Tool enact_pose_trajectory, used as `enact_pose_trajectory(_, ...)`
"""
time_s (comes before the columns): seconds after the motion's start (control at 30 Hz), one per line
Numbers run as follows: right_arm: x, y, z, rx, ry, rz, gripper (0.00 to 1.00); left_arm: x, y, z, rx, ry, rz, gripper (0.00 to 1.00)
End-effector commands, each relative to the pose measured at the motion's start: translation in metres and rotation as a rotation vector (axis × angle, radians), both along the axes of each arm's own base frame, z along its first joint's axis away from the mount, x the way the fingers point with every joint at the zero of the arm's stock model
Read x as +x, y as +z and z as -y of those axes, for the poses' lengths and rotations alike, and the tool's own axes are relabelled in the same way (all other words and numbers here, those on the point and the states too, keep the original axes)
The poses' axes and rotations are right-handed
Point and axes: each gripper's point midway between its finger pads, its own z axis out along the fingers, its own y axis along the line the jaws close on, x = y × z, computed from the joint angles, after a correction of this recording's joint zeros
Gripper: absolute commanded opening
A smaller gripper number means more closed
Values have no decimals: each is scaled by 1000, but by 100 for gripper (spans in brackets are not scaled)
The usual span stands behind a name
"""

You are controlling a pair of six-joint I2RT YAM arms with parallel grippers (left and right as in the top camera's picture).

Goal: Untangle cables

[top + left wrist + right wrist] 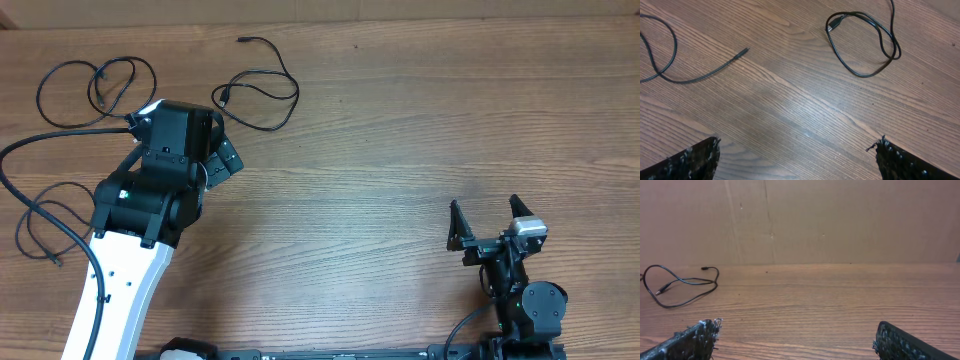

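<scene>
Table [420, 110]: flat matte wood, visible grain, no lip. My left pincer [229, 160] hangs over the far-left part of the table with its jaws spread all the way and nothing between them. My right pincer [487, 212] sits near the near-right edge, equally wide and empty.

The cables [296, 90] all lie on the left side, clear of both pincers. One looped cord is just beyond my left pincer, and a second cord [101, 75] is coiled toward the far-left corner. What looks like the third cord [20, 232] lies by the left edge, close to my arm's thicker wire.

They are thin, black and round-jacketed. I judge them very light and limp, so they will likely slide on the wood, drag and flop when lifted. They lie flat, so my fingertips must reach the tabletop. The best hold is a single strand away from the crossings, or just behind a plug [834, 24], where the cord is stiffer. The small free tip [742, 51] is also reachable.
</scene>
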Motion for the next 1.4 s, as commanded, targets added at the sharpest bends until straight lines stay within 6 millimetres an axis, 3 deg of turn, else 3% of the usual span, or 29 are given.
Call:
enact_pose_trajectory(0.0,0,-2,1,-7,-8,5,100,1,9,0,-19,19,28,99)
enact_pose_trajectory(0.37,0,-2,1,-7,-8,5,100,0,8,1,-22,12,22,100)
enact_pose_trajectory(0.53,0,-2,1,-7,-8,5,100,-17,10,0,-29,3,4,99)
enact_pose_trajectory(0.6,0,-2,1,-7,-8,5,100,-23,19,4,-62,-16,31,100)
enact_pose_trajectory(0.93,0,-2,1,-7,-8,5,100,-76,72,-22,-1,-26,231,99)
enact_pose_trajectory(1.03,0,-2,1,-7,-8,5,100,-91,78,-26,29,-72,282,100)
enact_pose_trajectory(1.17,0,-2,1,-7,-7,5,100,-105,68,-27,39,-130,342,99)
enact_pose_trajectory(1.37,0,-2,1,-7,-8,5,100,-114,31,-28,-9,-133,452,100)
